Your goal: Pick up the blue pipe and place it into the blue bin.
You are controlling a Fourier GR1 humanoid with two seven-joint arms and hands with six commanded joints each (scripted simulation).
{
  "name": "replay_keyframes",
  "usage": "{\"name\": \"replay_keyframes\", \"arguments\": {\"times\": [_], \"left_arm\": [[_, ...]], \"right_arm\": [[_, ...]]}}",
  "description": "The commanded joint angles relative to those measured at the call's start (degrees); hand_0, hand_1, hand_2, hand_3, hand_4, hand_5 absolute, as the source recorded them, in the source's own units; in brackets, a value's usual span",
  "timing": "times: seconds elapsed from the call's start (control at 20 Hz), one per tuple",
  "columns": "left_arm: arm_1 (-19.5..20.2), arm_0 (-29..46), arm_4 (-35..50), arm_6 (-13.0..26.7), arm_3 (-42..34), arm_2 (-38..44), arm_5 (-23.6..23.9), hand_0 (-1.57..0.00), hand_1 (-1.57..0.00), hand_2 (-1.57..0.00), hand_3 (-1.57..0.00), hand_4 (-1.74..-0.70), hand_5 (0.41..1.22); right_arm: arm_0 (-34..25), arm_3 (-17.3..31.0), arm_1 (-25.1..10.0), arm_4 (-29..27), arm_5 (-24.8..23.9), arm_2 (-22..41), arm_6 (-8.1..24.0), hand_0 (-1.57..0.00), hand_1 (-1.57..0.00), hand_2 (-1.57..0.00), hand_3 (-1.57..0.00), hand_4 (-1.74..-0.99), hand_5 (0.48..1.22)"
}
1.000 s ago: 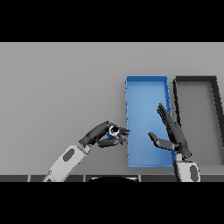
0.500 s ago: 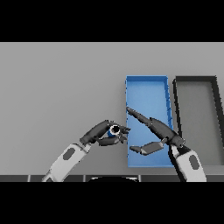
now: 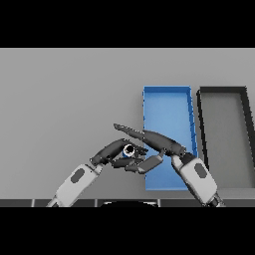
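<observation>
Operator, you are seeing the left hand (image 3: 113, 152) pinching the blue pipe (image 3: 128, 150) at lower centre, beside the blue bin (image 3: 167, 102); the right hand (image 3: 154, 141) is reaching over it, fingers straight.

White and grey arms (rounded shells), left hand (image 3: 113, 152) and right hand (image 3: 158, 143) dark

Plain grey table (image 3: 64, 94), flat even light, no walls visible
</observation>
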Motion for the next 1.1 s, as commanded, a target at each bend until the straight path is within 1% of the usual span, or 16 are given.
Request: {"name": "replay_keyframes", "arguments": {"times": [0.0,0.1,0.15,0.2,0.25,0.3,0.35,0.4,0.5,0.55,0.6,0.7,0.8,0.9,1.0,1.05], "left_arm": [[0.41,0.87,-1.17,-0.99,-0.89,-0.65,0.33,-1.57,-1.57,-1.57,-1.54,-1.74,1.221],[0.79,0.62,-1.04,-0.33,-0.36,-0.08,0.04,-1.57,-1.57,-1.57,-1.54,-1.74,1.221],[0.39,0.34,0.11,0.08,-0.28,0.31,-0.55,-1.57,-1.57,-1.57,-1.48,-1.74,1.221],[0.46,-0.26,-2.27,-0.25,0.45,-0.33,-0.07,-1.39,-1.33,-1.32,-1.29,-1.74,1.221],[1.89,-1.2,-4.06,3.46,0.45,-1.06,-0.64,-1.18,-1.08,-1.06,-1.03,-1.68,1.221],[3.4,-1.22,-4.62,6.53,-0.5,-1.61,-1.89,-0.99,-0.88,-0.85,-0.82,-1.55,1.221],[3.25,-1.51,-4.97,8.59,-0.87,-1.31,-1.91,-0.82,-0.71,-0.68,-0.66,-1.48,1.221],[2.57,-1.0,-5.55,7.04,-0.23,-0.58,-1.69,-0.78,-0.71,-0.69,-0.58,-1.53,1.221],[0.82,-0.75,-5.74,6.26,0.24,0.44,-0.7,-1.06,-1.02,-0.97,-0.94,-1.61,1.221],[0.07,-0.25,-5.3,6.11,0.17,0.49,-0.98,-1.16,-1.13,-1.05,-1.07,-1.63,1.221],[-0.54,0.23,-4.3,6.32,0.03,1.4,-1.34,-1.25,-1.22,-1.12,-1.17,-1.66,1.221],[-2.16,0.88,-3.66,5.21,0.4,2.27,-2.32,-1.36,-1.34,-1.25,-1.31,-1.69,1.221],[-2.31,1.28,-3.6,5.32,-0.09,3.15,-3.32,-1.44,-1.43,-1.35,-1.41,-1.71,1.221],[-3.2,1.68,-3.77,5.24,0.87,3.92,-3.36,-1.49,-1.48,-1.39,-1.46,-1.72,1.221],[-3.32,1.85,-3.68,5.45,0.3,4.56,-3.88,-1.52,-1.51,-1.39,-1.5,-1.73,1.221],[-2.52,2.14,-4.83,3.58,-0.14,4.76,-4.02,-1.43,-1.35,-1.22,-1.33,-1.65,1.221]], "right_arm": [[-0.91,1.04,1.08,-0.01,0.03,0.58,0.41,0.0,0.0,0.0,0.0,-1.219,0.511],[-3.79,3.04,2.13,-1.18,0.53,0.19,0.59,0.0,-0.01,-0.03,0.0,-1.222,0.506],[-4.82,4.29,3.18,-0.98,0.9,0.82,0.81,-0.05,-0.08,-0.1,-0.05,-1.245,0.506],[-5.67,5.33,3.52,-1.1,1.71,0.97,0.78,-0.18,-0.22,-0.24,-0.16,-1.294,0.509],[-6.74,5.45,4.13,-1.13,1.93,1.6,1.51,-0.35,-0.38,-0.38,-0.3,-1.335,0.507],[-7.67,6.3,4.3,-1.26,2.53,1.74,2.03,-0.53,-0.53,-0.53,-0.44,-1.362,0.508],[-8.23,6.59,4.43,-1.57,3.02,1.77,1.44,-0.72,-0.7,-0.74,-0.63,-1.43,0.522],[-8.24,7.37,4.98,-1.97,3.53,2.41,-0.04,-0.89,-0.87,-0.91,-0.77,-1.486,0.55],[-9.25,8.15,4.99,-6.56,3.68,2.47,0.98,-1.13,-1.12,-1.14,-0.96,-1.562,0.666],[-8.92,8.38,5.1,-7.72,3.08,3.16,0.24,-1.22,-1.21,-1.23,-1.08,-1.526,0.728],[-8.63,8.73,5.23,-8.9,2.41,3.51,-1.54,-1.29,-1.29,-1.3,-1.18,-1.495,0.826],[-8.44,8.89,4.44,-8.54,1.0,4.48,-6.05,-1.39,-1.39,-1.4,-1.32,-1.452,0.968],[-9.8,8.63,2.19,-4.82,0.27,5.79,-10.69,-1.46,-1.45,-1.46,-1.41,-1.447,1.059],[-10.72,8.9,0.9,-4.84,-0.69,7.25,-10.11,-1.5,-1.5,-1.5,-1.47,-1.465,1.118],[-10.29,8.16,-0.17,-7.04,-2.82,7.89,-11.66,-1.52,-1.52,-1.53,-1.51,-1.475,1.155],[-10.21,7.79,-0.6,-8.13,-4.28,8.39,-12.17,-1.53,-1.53,-1.53,-1.52,-1.48,1.168]]}}
